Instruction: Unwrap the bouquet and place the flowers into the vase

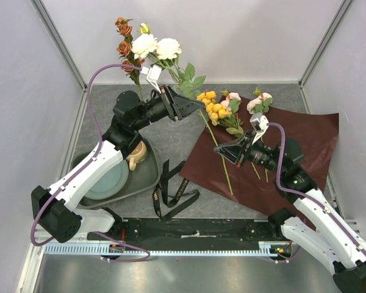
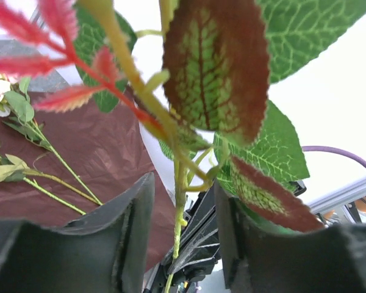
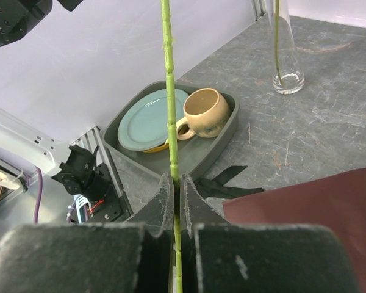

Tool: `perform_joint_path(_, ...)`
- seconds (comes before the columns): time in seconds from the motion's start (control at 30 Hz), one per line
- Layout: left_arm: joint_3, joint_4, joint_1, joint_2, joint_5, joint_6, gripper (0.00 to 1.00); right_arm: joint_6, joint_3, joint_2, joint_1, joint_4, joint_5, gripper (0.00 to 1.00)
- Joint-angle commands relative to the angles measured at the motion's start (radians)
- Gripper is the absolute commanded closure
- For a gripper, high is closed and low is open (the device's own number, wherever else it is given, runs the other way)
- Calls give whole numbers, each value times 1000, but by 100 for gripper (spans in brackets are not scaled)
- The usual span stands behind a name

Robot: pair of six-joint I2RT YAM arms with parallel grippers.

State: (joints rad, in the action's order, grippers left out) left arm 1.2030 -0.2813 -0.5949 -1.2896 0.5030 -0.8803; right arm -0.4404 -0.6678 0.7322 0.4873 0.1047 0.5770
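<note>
1. Up and forward with the left arm (image 1: 88, 174), high above the surface (image 1: 171, 140); somewhat lower across the maroon paper (image 1: 305, 140) with the right arm (image 1: 320, 210).
2. Half closed with the left jaws around a leafy stem under the white flowers (image 1: 155, 46). Not gripping.
3. Clamped tight with the right jaws on the white flowers' (image 1: 213, 110) stem.
4. In the vase (image 3: 288, 73), back of the surface: one thin stem. In the tray (image 3: 222, 146): plate (image 3: 143, 119) and mug (image 3: 204, 110).
5. On the paper: pink flowers (image 1: 259, 102), lying flat.

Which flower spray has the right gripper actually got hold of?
The white-flowered spray: the right gripper is shut on its stem, while the two pink sprays lie loose on the maroon paper.
</note>
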Motion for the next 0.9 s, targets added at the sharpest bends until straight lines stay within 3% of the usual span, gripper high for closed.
perform_joint_path(0.0, 27, 37, 12, 39, -7, 37, 44, 26, -3, -24, 4, 29, -48, 100)
perform_joint_path(0.07, 15, 39, 15, 52, -14, 34, 44, 28, -4, -21, 4, 26, -40, 100)
perform_joint_path(0.1, 12, 39, 17, 55, -14, 32, 50, 28, -4, -17, 4, 23, -37, 100)
perform_joint_path(0.2, 17, 36, 21, 56, -11, 30, 56, 28, -6, -11, 4, 26, -25, 100)
perform_joint_path(0.37, 41, 30, 23, 38, 6, 26, 54, 28, -9, -5, 5, 26, -11, 100)
perform_joint_path(0.47, 46, 21, 23, 29, 19, 20, 60, 28, -9, -8, 5, 21, -9, 100)
perform_joint_path(0.87, 61, 25, 26, 30, 11, 60, 98, 26, -15, 1, 7, 18, 20, 100)
